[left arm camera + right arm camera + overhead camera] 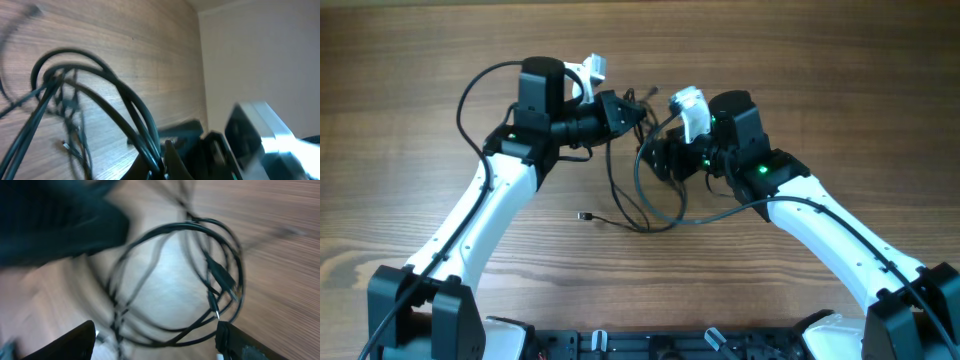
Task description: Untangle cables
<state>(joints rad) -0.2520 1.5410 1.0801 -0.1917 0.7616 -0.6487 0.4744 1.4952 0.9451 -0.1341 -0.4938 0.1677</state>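
The cables [642,205] are thin black wires, tangled between the two arms, with loops hanging toward the table's front and one small plug end [585,215] lying to the left. My left gripper [636,108] reaches in from the left. In the left wrist view it [162,162] is shut on several strands of the cables [125,105], which arc up and away to a knot. My right gripper [656,157] sits just right of the tangle. In its wrist view it [155,332] stands open, with coiled cables [165,325] and a jack plug [220,275] beyond its fingers.
The wooden table [820,80] runs all round. Thicker black cords [470,95] trail along both white arms. The left arm's dark body [55,220] fills the upper left of the right wrist view. A pale wall [260,55] shows past the table edge.
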